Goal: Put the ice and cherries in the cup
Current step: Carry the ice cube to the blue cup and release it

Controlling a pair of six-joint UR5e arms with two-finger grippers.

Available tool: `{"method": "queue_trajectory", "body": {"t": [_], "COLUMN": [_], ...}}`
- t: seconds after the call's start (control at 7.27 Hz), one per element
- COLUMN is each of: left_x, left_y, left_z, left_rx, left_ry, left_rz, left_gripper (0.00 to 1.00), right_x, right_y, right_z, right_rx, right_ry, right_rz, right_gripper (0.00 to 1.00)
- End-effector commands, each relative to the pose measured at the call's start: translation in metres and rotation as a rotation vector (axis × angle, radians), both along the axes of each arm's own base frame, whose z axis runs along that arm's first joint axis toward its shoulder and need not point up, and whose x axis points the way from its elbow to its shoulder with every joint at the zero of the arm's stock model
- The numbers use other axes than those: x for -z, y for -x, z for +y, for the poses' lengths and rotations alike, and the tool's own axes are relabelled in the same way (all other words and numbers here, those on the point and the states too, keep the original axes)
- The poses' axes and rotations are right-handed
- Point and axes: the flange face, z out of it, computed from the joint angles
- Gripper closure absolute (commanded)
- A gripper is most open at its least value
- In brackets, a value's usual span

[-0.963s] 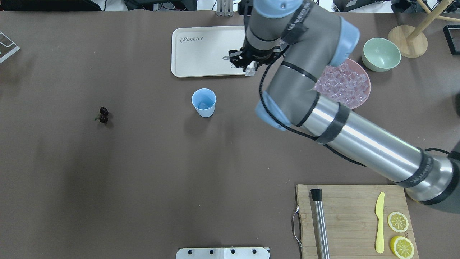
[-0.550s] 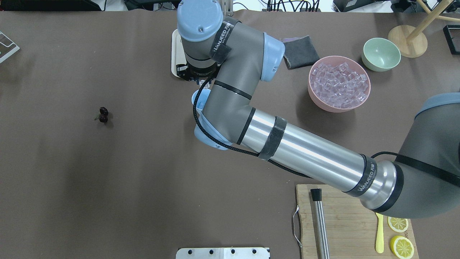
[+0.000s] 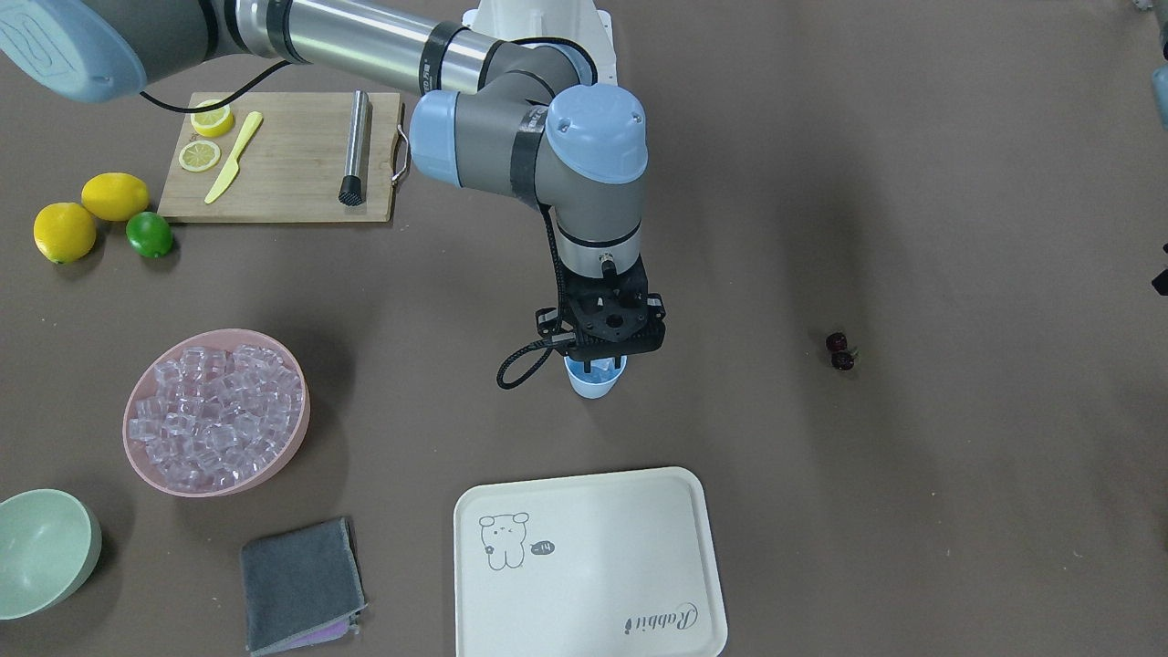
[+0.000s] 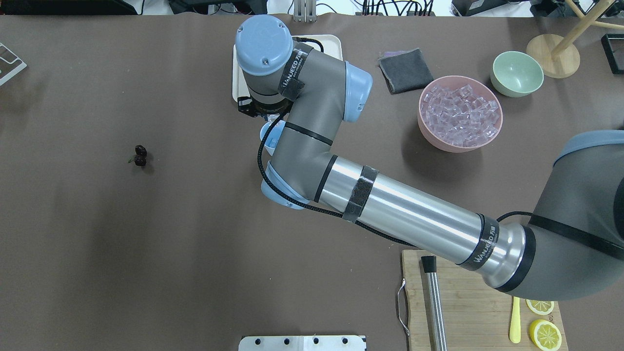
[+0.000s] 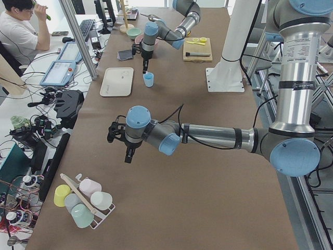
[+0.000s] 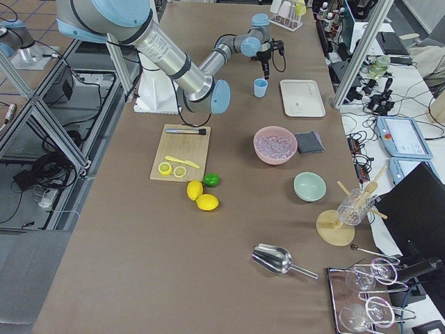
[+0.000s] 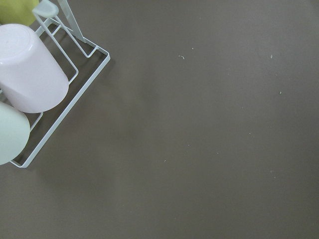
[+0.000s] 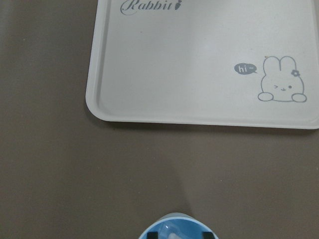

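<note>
The light-blue cup stands mid-table, mostly hidden under my right arm in the overhead view. My right gripper hangs straight down just above its mouth. The fingers look close together, with a pale glassy piece of ice between them at the bottom edge of the right wrist view. More ice fills the pink bowl. The cherries lie alone on the table, far to the robot's left of the cup. My left gripper hovers over bare table; I cannot tell whether it is open or shut.
A cream tray lies just beyond the cup. A grey cloth and a pale green bowl sit near the pink bowl. The cutting board, lemons and lime are near the robot's base. A cup rack lies to one side of the left wrist.
My right arm swung from the tray's near edge, where it held an ice cube, leftward to above the cup. It now covers most of the cup in the overhead view.
</note>
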Motion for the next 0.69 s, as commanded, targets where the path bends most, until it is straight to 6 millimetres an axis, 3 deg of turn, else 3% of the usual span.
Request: {"method": "queue_trajectory", "body": {"t": [0.0,0.14,0.28,0.41,0.55], "left_x": [0.003,0.003,0.012,0.015,0.014], "left_y": [-0.003,-0.003,-0.005,-0.006,-0.017], "left_z": [-0.005,-0.007,-0.017,-0.022,-0.037], "left_rx": [-0.005,-0.01,-0.004,-0.01,-0.027], "left_ry": [-0.007,-0.013,-0.021,-0.029,-0.029], "left_rz": [-0.001,-0.004,0.001,-0.001,-0.002], "left_gripper": [0.03,0.03,0.03,0.03,0.03], "right_x": [-0.006,-0.01,-0.016,-0.014,-0.02], "right_y": [0.012,0.014,0.014,0.012,0.006], "right_z": [0.014,0.02,0.023,0.023,0.019], "right_rx": [0.019,0.026,0.036,0.032,0.025], "right_ry": [0.002,0.0,-0.009,-0.028,-0.031], "right_rz": [0.0,-0.001,0.005,0.008,0.011], "right_gripper": [1.0,0.82,0.37,0.01,0.01]}}
